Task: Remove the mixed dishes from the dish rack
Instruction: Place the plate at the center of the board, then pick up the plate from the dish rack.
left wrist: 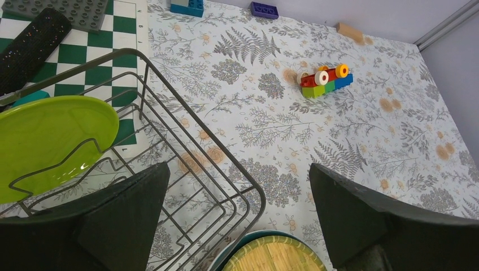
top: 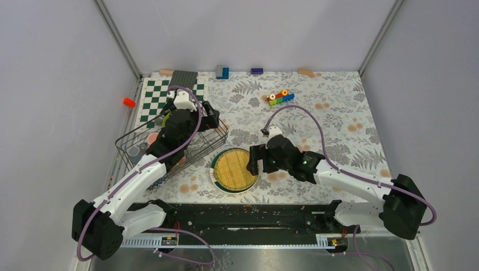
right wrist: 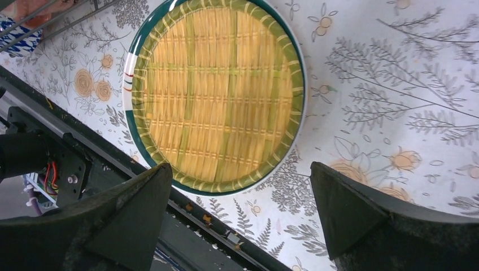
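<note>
The lime-green plate (left wrist: 51,141) looks like your next piece. It stands on edge, tilted, between the upright wires in the far part of the dish rack (left wrist: 195,135), which sits at the left of the counter (left wrist: 361,141) with the chequered board (left wrist: 116,39) at its far side. Judge the plate as light, stiff and glossy, so expect it to be slippery between the pads. It looks more like plastic than anything that would shatter, though you cannot be sure from here. Take it by the free upper rim, one finger on each face, and draw it straight up along the dividers, since a sideways pull would probably snag it on the wire. Your left fingers (left wrist: 127,217) hang over the rack's far right corner, spread fully and holding nothing. The plate is off to their left, so you need to line the gap up with the rim first. What seems to be a pink cup (top: 151,136) lies lower in the rack, partly hidden by the arm; that would want a grip across its wall. The plate with the yellow woven centre (right wrist: 217,96) lies flat on the counter just right of the rack, out already. Your right fingers (right wrist: 361,217) hover at its right edge, equally wide and empty. The toy bricks (left wrist: 325,79) lie well apart, toward the far side of the counter.
</note>
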